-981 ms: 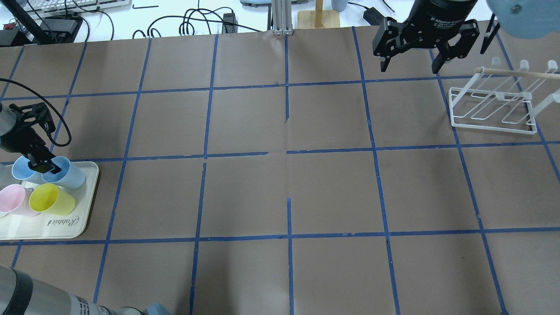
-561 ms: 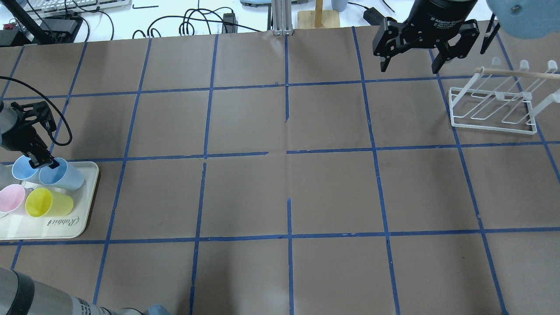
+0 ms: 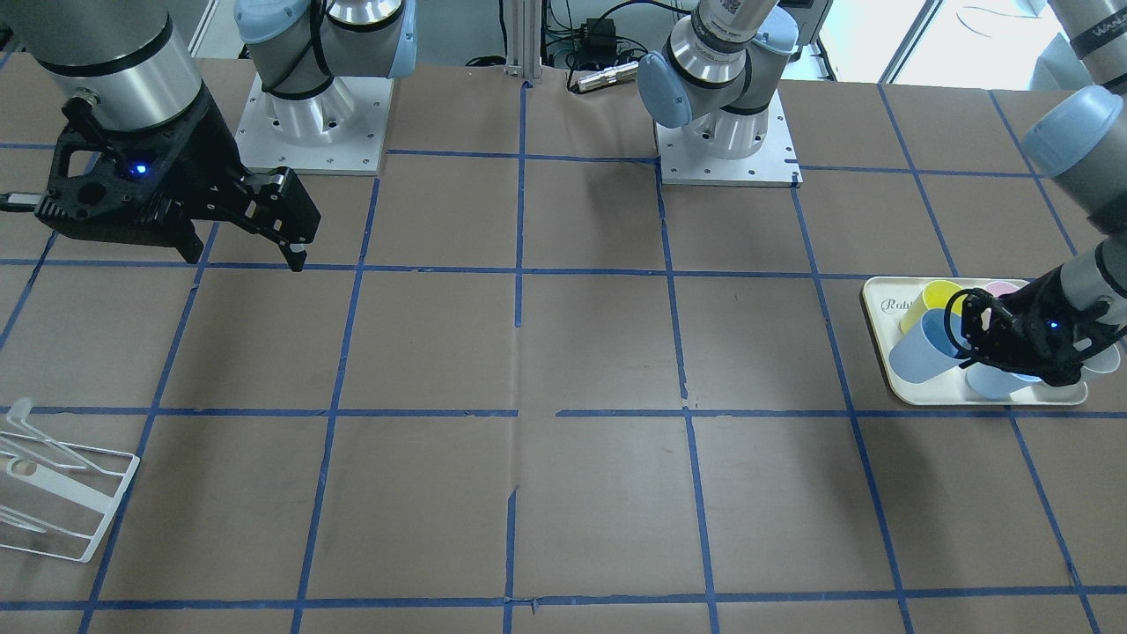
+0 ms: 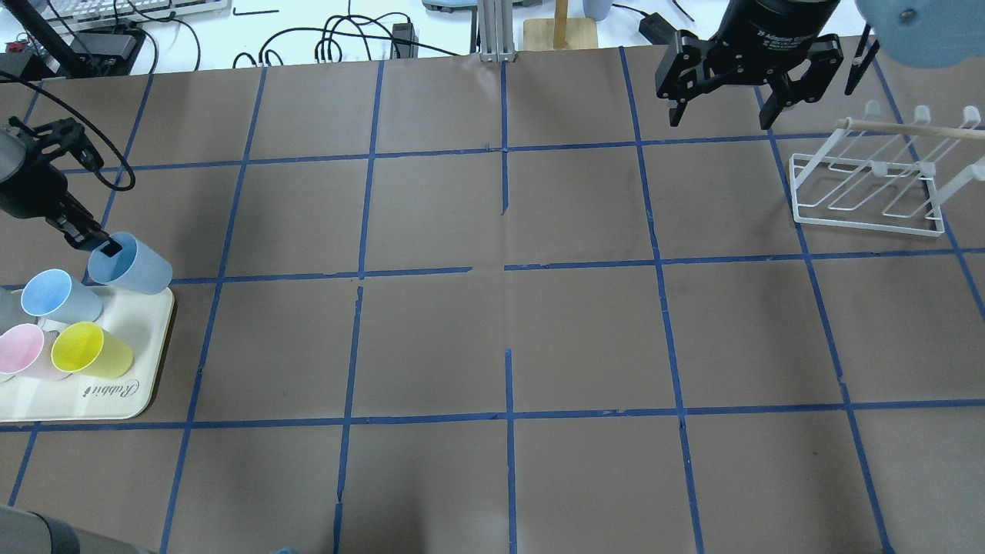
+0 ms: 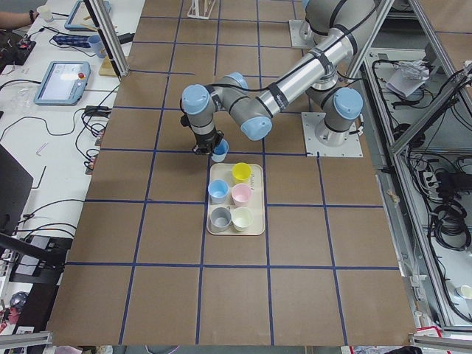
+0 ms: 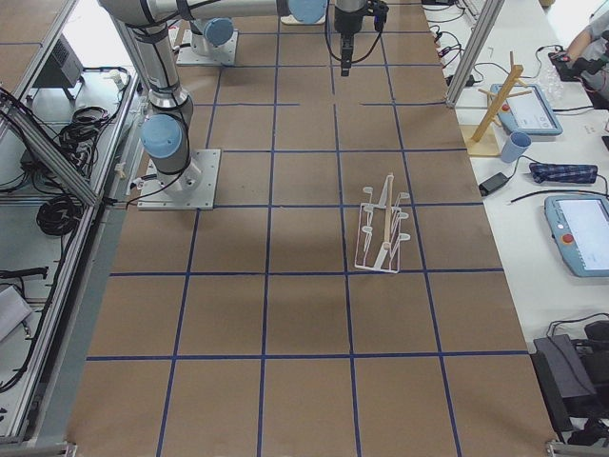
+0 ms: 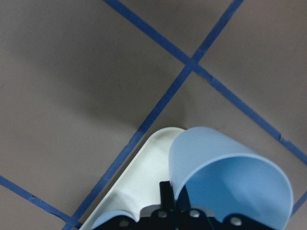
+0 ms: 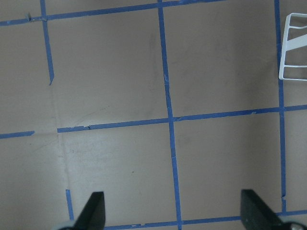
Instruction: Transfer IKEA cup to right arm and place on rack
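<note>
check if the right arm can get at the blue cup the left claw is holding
Probably not. Nothing blocks the way, but the right claw hangs open at the table's far end, while the left claw holds the IKEA cup at the other.

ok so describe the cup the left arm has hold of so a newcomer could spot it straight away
Find the cream tray of cups at the table's end on the robot's left. Just past its far edge, the left claw pinches the rim of a tilted pale-blue IKEA cup. Its twin, the other blue cup, stands on the tray ungripped.
</note>
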Robot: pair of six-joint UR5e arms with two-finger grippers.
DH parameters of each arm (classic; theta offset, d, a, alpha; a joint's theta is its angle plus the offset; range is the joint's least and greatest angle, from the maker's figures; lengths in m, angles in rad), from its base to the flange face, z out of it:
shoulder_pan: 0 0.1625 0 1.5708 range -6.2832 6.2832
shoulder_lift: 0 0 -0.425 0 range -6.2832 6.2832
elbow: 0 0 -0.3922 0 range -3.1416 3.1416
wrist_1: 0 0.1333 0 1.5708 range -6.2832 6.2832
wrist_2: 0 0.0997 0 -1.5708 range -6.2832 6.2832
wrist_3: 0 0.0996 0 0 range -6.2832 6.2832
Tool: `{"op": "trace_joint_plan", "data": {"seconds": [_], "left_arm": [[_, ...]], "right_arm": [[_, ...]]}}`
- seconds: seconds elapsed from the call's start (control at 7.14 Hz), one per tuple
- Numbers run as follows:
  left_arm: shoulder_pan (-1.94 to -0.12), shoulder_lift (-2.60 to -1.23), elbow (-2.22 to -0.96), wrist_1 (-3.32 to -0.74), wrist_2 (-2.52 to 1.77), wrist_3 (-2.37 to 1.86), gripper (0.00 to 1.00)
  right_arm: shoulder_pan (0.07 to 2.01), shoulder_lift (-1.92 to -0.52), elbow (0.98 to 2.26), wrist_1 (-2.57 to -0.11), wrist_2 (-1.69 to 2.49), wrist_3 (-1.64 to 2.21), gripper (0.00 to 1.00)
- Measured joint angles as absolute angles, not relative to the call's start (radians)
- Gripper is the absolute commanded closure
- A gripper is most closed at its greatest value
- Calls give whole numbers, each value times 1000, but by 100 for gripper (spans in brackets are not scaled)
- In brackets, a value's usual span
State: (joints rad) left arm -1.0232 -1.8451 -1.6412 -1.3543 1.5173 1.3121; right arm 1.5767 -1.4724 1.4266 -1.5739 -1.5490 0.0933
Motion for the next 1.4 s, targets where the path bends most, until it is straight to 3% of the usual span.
{"op": "trace_joint_plan", "data": {"seconds": [0.7, 1.4], "left_arm": [[-1250, -1809, -1572, -1547, 1059, 720, 100], [-1431, -1803, -1623, -1588, 541, 307, 100]], "right_arm": [[1446, -1480, 1422, -1510, -1483, 13, 0], [1148, -1498, 1421, -1200, -975, -252, 0]]}}
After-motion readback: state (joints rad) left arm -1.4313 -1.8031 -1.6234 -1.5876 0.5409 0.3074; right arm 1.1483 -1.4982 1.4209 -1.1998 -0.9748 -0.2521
